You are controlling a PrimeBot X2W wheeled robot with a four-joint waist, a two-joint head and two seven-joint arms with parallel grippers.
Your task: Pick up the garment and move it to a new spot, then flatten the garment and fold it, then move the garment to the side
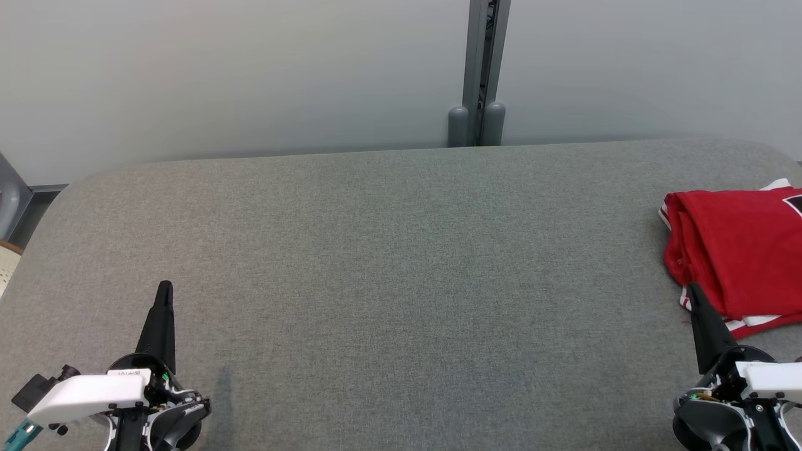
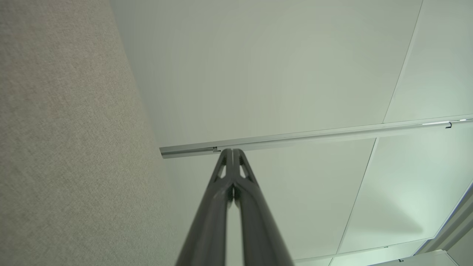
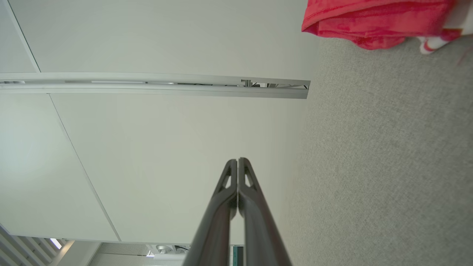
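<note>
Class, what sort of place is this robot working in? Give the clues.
Probably an indoor lab or test room for laundry folding: a grey fabric-covered table, plain pale wall panels joined by a metal post, and one red garment at the table's right end.

The wide grey fabric-covered surface (image 1: 376, 250) is showing a coarse, matt woven texture. At the right, the folded red cloth garment with white trim (image 1: 733, 250) is lying soft and creased, without shine. The left arm's long dark plastic fingers (image 1: 160, 326) and the right arm's fingers (image 1: 705, 326) are looking smooth and matt. At the far side, the grey metal wall post (image 1: 474, 62) is giving off a dull satin sheen against the smooth, matt pale wall panels (image 1: 250, 75).
</note>
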